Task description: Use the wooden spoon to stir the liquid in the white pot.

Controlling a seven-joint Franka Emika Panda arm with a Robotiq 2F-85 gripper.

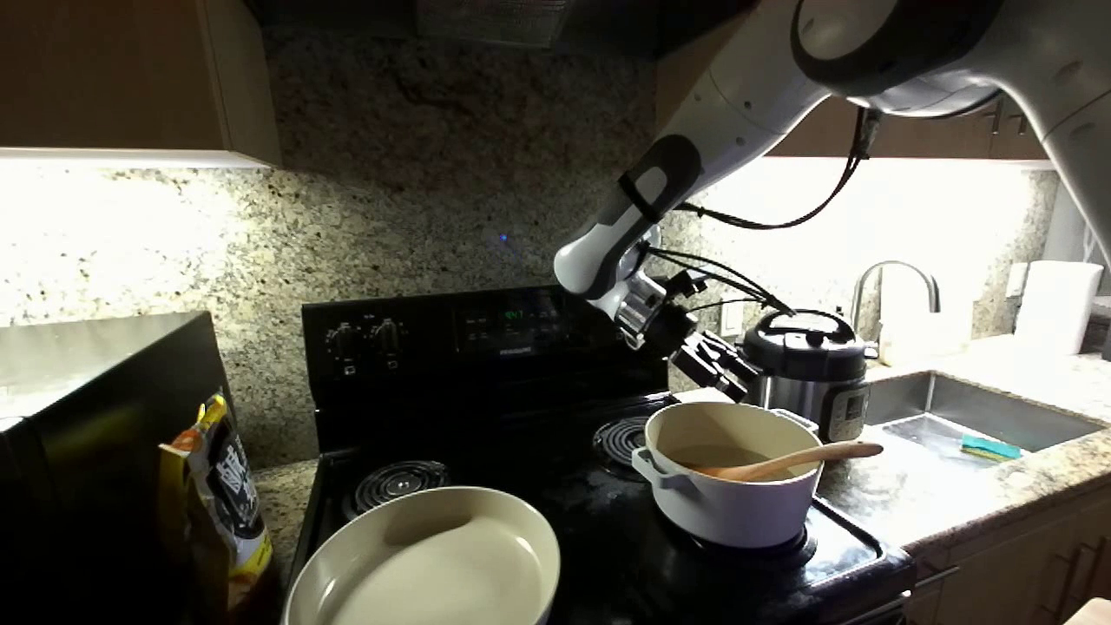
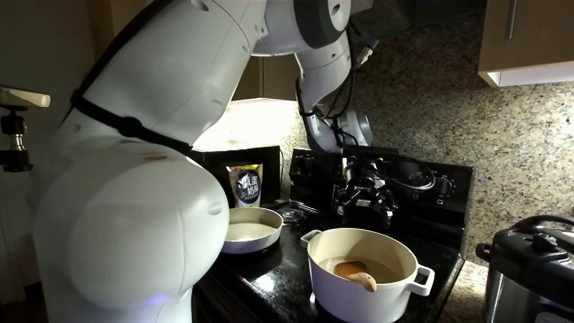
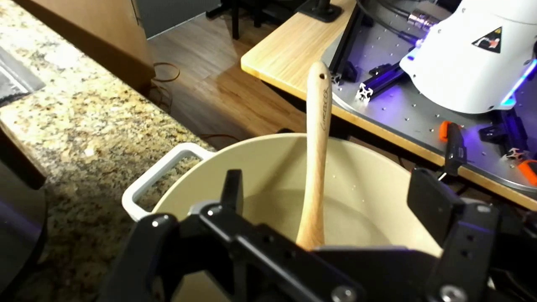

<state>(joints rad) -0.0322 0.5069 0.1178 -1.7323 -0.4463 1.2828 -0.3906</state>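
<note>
Wooden spoon [image 1: 785, 462] is parked in the white pot [image 1: 738, 514] on the stove [image 1: 594, 542], head down in the tan liquid [image 1: 712, 456] with its handle propped on the rim, and the claw [image 3: 332, 196] has its fingers [image 3: 232, 193] spread wide in the wrist view. Taking the pot as the center in an exterior view, the handle pokes toward 3 o'clock, the claw hangs at 12, a cream pan [image 1: 434, 573] sits at 8 and a cooker [image 1: 803, 365] at 1.
</note>
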